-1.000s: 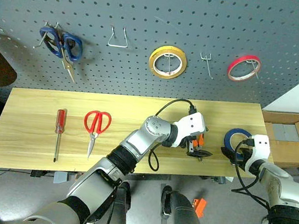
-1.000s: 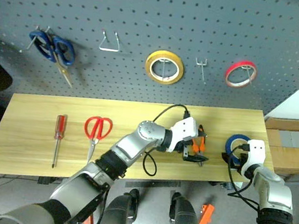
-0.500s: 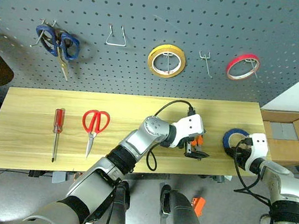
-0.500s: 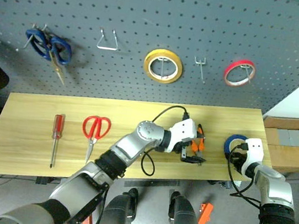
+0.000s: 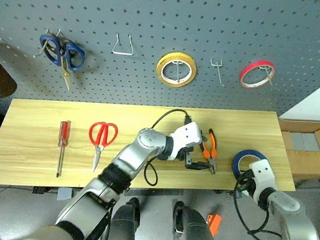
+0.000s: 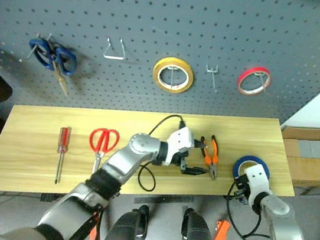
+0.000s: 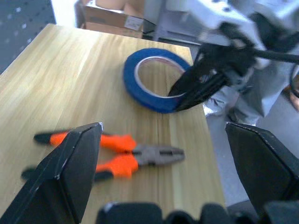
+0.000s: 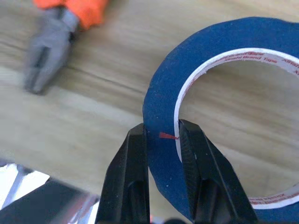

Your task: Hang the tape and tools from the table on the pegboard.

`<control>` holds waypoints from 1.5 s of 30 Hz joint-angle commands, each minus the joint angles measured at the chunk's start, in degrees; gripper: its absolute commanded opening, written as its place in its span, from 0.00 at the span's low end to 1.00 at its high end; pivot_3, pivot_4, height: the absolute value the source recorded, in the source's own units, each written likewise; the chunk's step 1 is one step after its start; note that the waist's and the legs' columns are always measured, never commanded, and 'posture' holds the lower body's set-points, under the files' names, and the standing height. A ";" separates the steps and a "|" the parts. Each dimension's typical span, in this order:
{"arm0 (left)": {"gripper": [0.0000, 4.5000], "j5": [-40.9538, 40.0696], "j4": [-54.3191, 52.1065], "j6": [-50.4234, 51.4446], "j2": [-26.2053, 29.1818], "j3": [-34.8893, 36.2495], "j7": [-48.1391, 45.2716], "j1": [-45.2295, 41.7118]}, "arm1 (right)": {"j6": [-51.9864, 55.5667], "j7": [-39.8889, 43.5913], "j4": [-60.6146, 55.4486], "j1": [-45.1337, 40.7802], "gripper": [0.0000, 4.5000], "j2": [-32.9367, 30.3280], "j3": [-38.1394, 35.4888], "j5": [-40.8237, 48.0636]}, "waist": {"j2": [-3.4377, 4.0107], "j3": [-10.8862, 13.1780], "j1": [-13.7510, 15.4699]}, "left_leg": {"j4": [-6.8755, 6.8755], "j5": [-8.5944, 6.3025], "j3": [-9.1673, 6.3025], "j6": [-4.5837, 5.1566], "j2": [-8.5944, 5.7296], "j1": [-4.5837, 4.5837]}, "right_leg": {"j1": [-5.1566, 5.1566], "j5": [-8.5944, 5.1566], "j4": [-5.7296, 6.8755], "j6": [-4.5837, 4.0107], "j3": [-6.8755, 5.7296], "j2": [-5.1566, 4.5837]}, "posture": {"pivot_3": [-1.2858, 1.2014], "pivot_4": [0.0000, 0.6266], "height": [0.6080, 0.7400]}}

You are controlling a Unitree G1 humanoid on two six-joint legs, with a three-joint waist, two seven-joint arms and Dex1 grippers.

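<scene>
Beside blue tape (image 5: pixel 247 160): pliers (image 5: pixel 210 150)

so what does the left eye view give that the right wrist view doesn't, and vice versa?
Left eye alone: the pegboard with its hung rolls and scissors, the red scissors and screwdriver lying on the table, and the open left gripper. Right wrist alone: its fingers pinching the wall of the blue tape, one inside the core, one outside. Both: tape, pliers, tabletop.

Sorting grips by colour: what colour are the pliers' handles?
Orange with black tips; the pliers show best in the left wrist view, lying on the table.
</scene>
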 commanded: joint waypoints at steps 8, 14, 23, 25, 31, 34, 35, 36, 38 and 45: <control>1.00 -5.82 -29.71 10.72 1.54 11.84 15.90 13.60 | -17.66 -17.70 -8.51 -2.65 0.08 4.36 8.06 -21.55 | -0.42 -5.62 -0.01 | 0.28 0.11 -0.22 0.38 -0.05 0.22 | 0.41 0.48 -0.27 0.35 -0.06 0.10 | 0.49 0.18 1.00; 1.00 -3.45 -23.31 7.92 -2.02 12.25 23.02 6.25 | -28.40 -16.21 7.95 -18.95 0.08 3.10 8.89 -20.62 | -1.00 -6.99 0.18 | 0.97 0.39 -0.45 0.87 -0.11 0.22 | 0.83 0.48 -0.35 0.05 -0.12 0.15 | 0.50 0.15 1.00; 1.00 -2.00 -12.96 0.38 -2.53 12.36 25.77 0.12 | -41.83 -11.82 27.94 -31.25 0.08 3.87 8.12 -13.85 | -1.22 -7.89 0.33 | 0.82 0.56 -0.40 1.12 -0.26 0.19 | 0.87 1.27 -0.28 0.18 0.24 0.26 | 0.51 0.15 1.00; 1.00 -2.05 -13.07 -0.16 -2.14 12.33 25.79 1.02 | -43.70 -11.01 28.13 -30.89 0.08 3.91 8.43 -13.44 | -1.22 -7.89 0.34 | 0.72 0.56 -0.34 1.12 -0.24 0.18 | 0.81 1.25 -0.28 0.17 0.48 0.27 | 0.52 0.16 1.00; 1.00 -2.46 -14.20 0.33 -2.05 11.93 26.10 1.68 | -46.47 -8.25 28.36 -30.13 0.08 4.77 9.24 -12.48 | -1.22 -7.89 0.39 | 0.81 0.55 -0.02 1.12 -0.21 0.24 | 0.73 1.32 -0.21 0.27 0.88 0.31 | 0.52 0.18 1.00; 1.00 -2.43 -13.92 0.34 -2.29 11.70 26.27 1.34 | -46.71 -5.07 29.20 -30.56 0.08 5.33 9.69 -10.89 | -1.22 -7.89 0.38 | 0.92 0.59 0.04 1.17 -0.20 0.32 | 0.78 1.49 -0.17 0.31 1.01 0.35 | 0.52 0.18 1.00; 1.00 -2.47 -13.89 0.39 -2.35 11.67 26.26 1.22 | -46.74 -3.58 29.48 -30.72 0.08 5.65 9.76 -9.81 | -1.22 -7.89 0.39 | 0.92 0.63 0.10 1.24 -0.21 0.35 | 0.79 1.57 -0.18 0.31 1.07 0.36 | 0.52 0.18 1.00; 1.00 -2.46 -13.83 0.39 -2.40 11.59 26.23 1.12 | -46.52 -1.49 29.74 -30.94 0.08 5.93 9.88 -8.33 | -1.22 -7.89 0.38 | 0.93 0.66 0.16 1.28 -0.20 0.39 | 0.79 1.64 -0.18 0.29 1.12 0.36 | 0.52 0.18 1.00; 1.00 -2.37 -13.64 0.34 -2.42 11.46 26.14 1.03 | -46.38 2.39 30.33 -31.43 0.08 6.25 10.10 -6.00 | -1.22 -7.89 0.38 | 0.92 0.69 0.30 1.34 -0.20 0.47 | 0.80 1.73 -0.18 0.29 1.20 0.38 | 0.52 0.18 1.00; 1.00 -2.42 -13.65 0.51 -2.23 11.30 25.97 1.22 | -47.88 6.13 36.93 -35.49 0.08 4.75 9.58 -6.88 | -1.22 -7.89 0.34 | 0.92 0.71 0.68 1.37 -0.15 0.62 | 0.81 1.85 -0.17 0.36 1.38 0.40 | 0.52 0.18 1.00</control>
